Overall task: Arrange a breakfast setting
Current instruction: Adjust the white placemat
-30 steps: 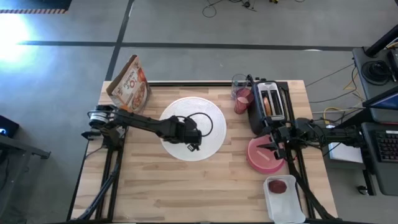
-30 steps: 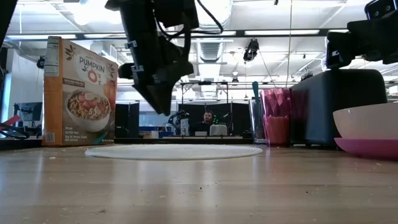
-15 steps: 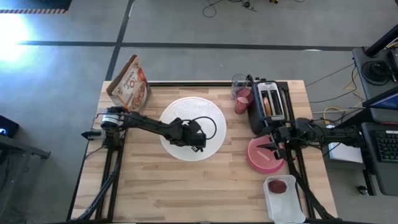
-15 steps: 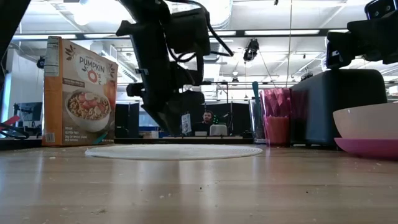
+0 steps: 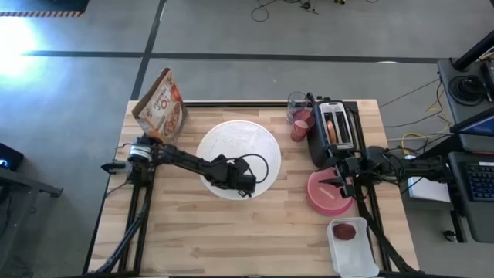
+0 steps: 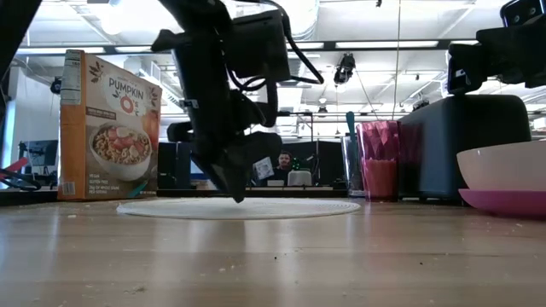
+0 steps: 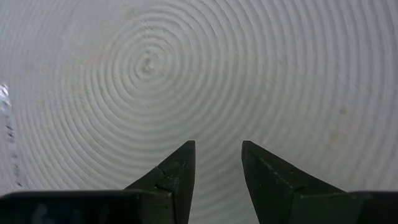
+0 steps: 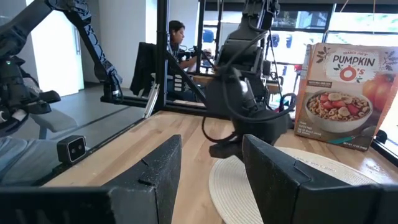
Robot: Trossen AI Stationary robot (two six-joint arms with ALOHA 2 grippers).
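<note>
The large white round disc (image 5: 238, 154) is laid flat near the middle of the wooden counter (image 5: 185, 232), and nothing is carried on it. The left claw (image 5: 245, 185) is held low over the disc's near edge, tips pointed down; in the left wrist view its fingers (image 7: 177, 171) are seen slightly parted with nothing between them, only the disc's ridged rings beneath.

A Pumpkin O's cereal box (image 6: 109, 125) is stood upright at the counter's far left corner. At the far right, a pink tumbler (image 5: 300, 123) is set just beside a clear glass (image 5: 296, 102), next to the black toaster (image 5: 333, 130), in one of whose slots a piece of bread is lodged. In front of the toaster, a pale bowl (image 6: 503, 168) is nested on a small magenta plate (image 6: 508, 203); the bowl's contents cannot be made out. A small red fruit (image 5: 346, 230) is held in the white rectangular tray (image 5: 356, 251) at the near right corner.

The right claw (image 5: 337, 182) is parked over the bowl's edge, its fingers (image 8: 158, 171) spread apart and empty.
</note>
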